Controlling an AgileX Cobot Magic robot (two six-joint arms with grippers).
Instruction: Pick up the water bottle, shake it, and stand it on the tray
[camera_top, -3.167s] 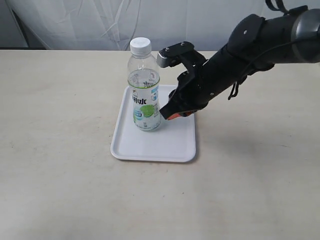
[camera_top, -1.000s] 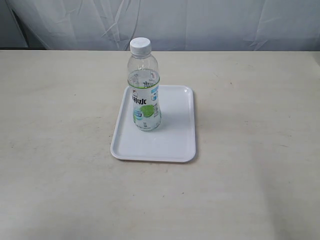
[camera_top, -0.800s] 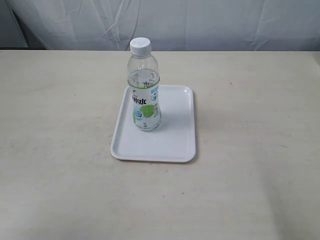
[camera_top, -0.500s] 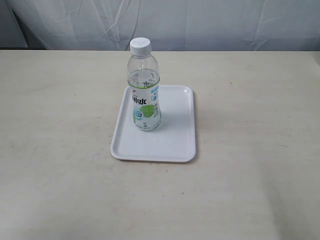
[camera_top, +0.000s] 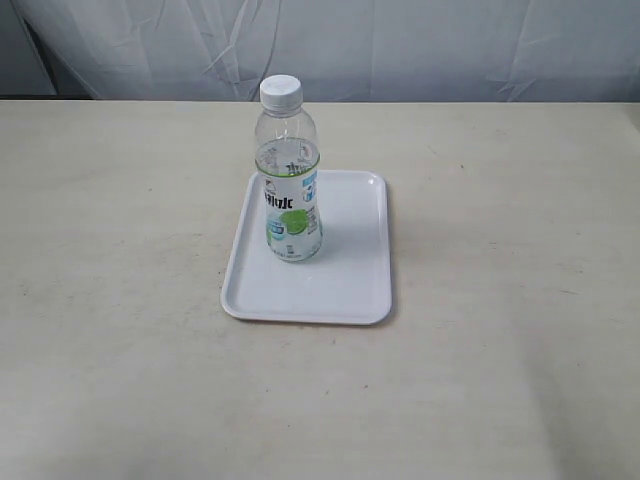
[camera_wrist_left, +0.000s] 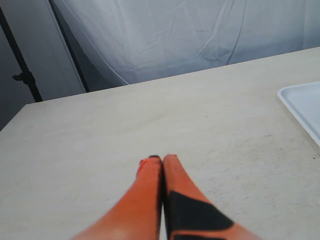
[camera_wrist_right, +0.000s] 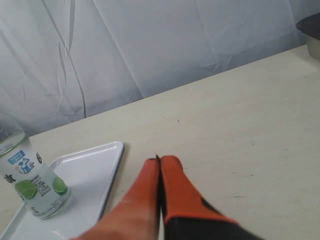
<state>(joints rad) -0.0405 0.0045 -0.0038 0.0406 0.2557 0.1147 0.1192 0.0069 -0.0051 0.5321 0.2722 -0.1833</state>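
Wrist views show both jaws pressed together, apart from the water bottle (camera_wrist_right: 30, 185)

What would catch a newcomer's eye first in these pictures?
A clear water bottle stands upright on the white tray in the middle of the table, with nothing touching it. In the wrist views, the left gripper and right gripper each show orange fingers pressed together, away from the bottle.
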